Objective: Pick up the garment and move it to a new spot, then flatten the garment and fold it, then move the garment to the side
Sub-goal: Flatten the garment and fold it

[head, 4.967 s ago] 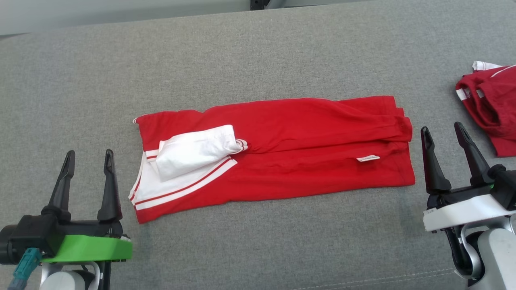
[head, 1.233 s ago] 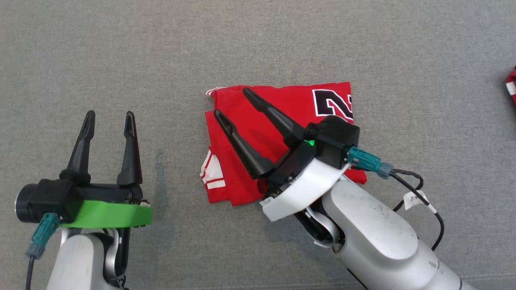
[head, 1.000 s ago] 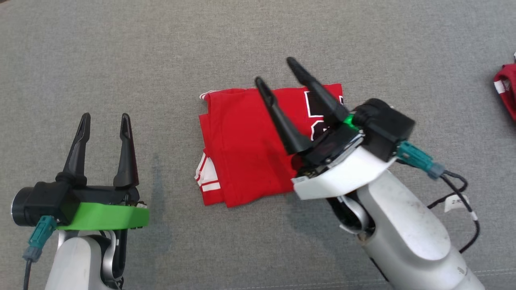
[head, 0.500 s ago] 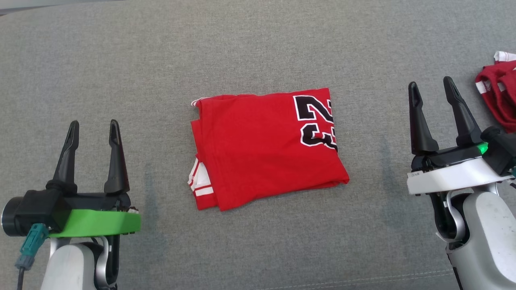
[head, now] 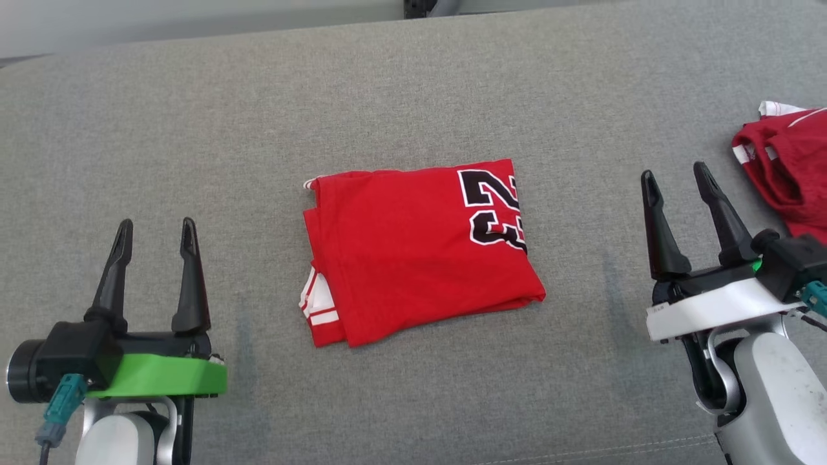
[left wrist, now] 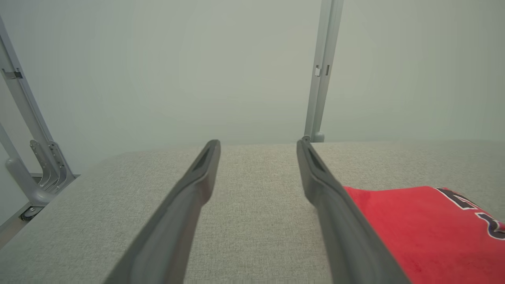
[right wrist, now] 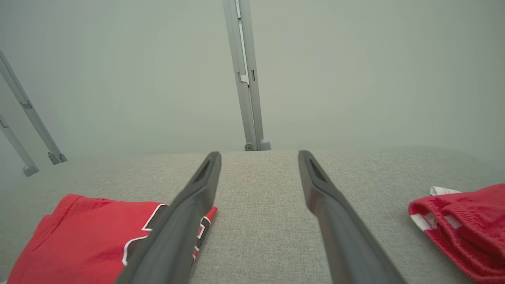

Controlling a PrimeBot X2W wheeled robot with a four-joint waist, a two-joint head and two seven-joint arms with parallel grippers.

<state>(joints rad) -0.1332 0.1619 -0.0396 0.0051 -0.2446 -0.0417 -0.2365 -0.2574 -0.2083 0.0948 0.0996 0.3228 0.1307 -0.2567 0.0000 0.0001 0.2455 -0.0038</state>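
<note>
**Folded, but the last move could undo it**

The garment (head: 420,248) lies folded into a compact red rectangle in the middle of the grey fabric-topped desk (head: 194,129), its black number print (head: 494,210) facing up at the far right corner. The left hand (head: 156,223) hovers well to its left and the right hand (head: 674,170) well to its right. Both have their fingers apart and hold nothing. Judging by this, only the shift to the side remains.

The main risk is the fold itself. At the near left corner the layers are offset, and a white striped trim (head: 316,307) pokes out from under the top layer. A pinch that catches only the upper layer would probably lift it and let the lower layers trail or spill open. Fingers that come in too high could push the stack along instead of sliding under it.

Dragging is the second risk. The desk covering looks rough and grippy, so a garment pulled across it instead of lifted may bunch at its leading edge.

The third risk is the destination. A second red garment (head: 785,171) lies crumpled at the far right, close beyond the right hand. A move to that side could land the folded piece on it or tangle the two, and the matching colour makes a wrong grab plausible. The left side looks safer.
</note>
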